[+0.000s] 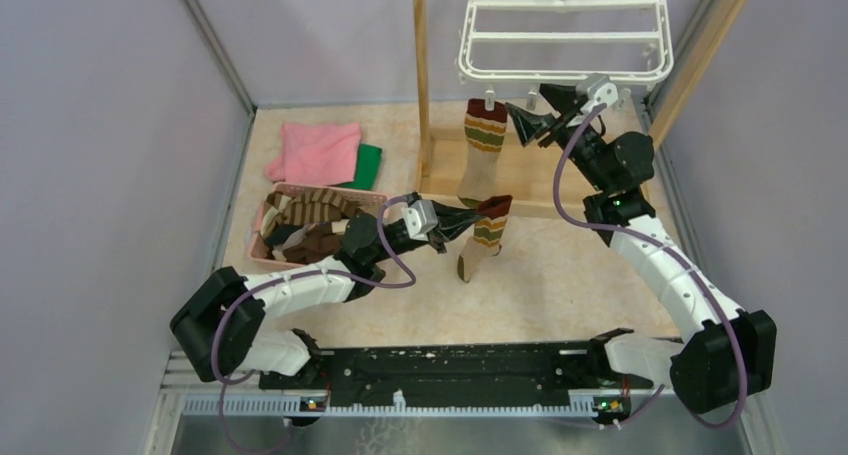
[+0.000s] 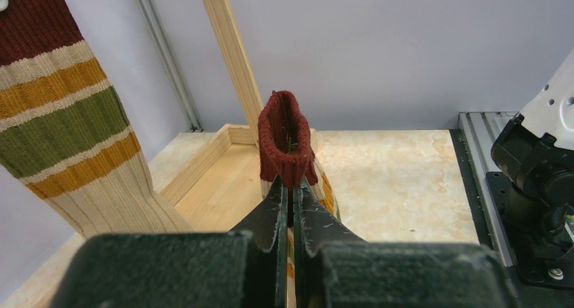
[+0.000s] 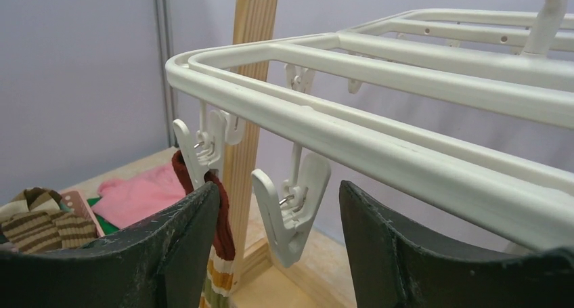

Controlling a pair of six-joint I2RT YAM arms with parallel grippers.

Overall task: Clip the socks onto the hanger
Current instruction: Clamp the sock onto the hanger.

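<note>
The white hanger (image 1: 565,35) hangs at the back. One banded sock (image 1: 485,150) dangles from a clip (image 3: 203,145) at its front left corner. My left gripper (image 1: 468,221) is shut on the dark red cuff of a second banded sock (image 2: 287,142), which it holds upright above the table beside the hanging sock (image 2: 61,118). My right gripper (image 3: 279,186) is open just under the hanger's front rail (image 3: 406,98). An empty clip (image 3: 291,210) hangs between its fingers and touches neither. More striped socks (image 1: 305,215) lie in the basket.
The pink basket (image 1: 256,237) sits at the left, with a pink cloth (image 1: 320,150) and a green cloth (image 1: 368,165) behind it. A wooden post (image 1: 421,75) and its base frame (image 1: 540,190) stand under the hanger. Grey walls close both sides.
</note>
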